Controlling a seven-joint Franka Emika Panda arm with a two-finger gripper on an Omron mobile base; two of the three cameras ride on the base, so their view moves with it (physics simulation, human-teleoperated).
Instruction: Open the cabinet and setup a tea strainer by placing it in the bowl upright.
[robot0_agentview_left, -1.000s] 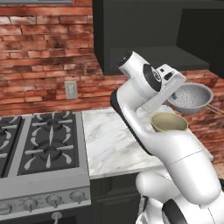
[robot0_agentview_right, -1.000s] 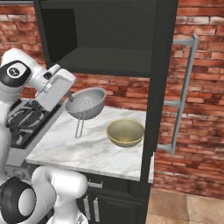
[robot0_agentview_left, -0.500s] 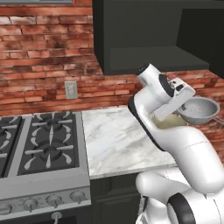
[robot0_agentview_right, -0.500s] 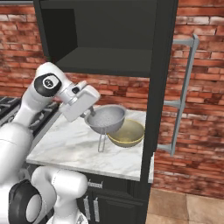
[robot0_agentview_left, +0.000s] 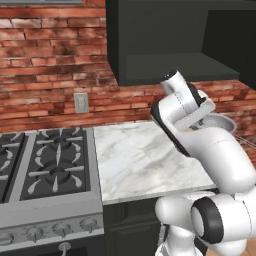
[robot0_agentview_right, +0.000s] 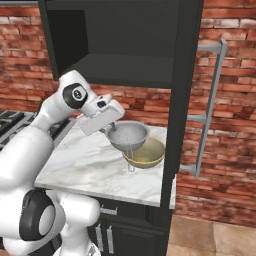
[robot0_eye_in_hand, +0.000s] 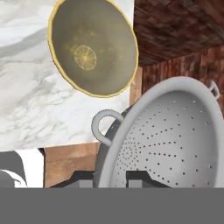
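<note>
Claw (robot0_agentview_right: 111, 131) grips the tea strainer (robot0_agentview_right: 129, 137) by its rim, above the bowl (robot0_agentview_right: 146, 153).

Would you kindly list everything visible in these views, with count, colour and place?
cabinet: one, black, on the wall above the counter, door open, silver bar handle
tea strainer: one, silver-grey, held above the bowl
bowl: one, olive-gold, on the counter beside the open door
counter: one, white marble, right of the stove
stove: one, grey with black grates, left of the counter
wall outlet: one, pale, on the brick wall
gripper: one, dark fingers, shut on the strainer's rim
</note>
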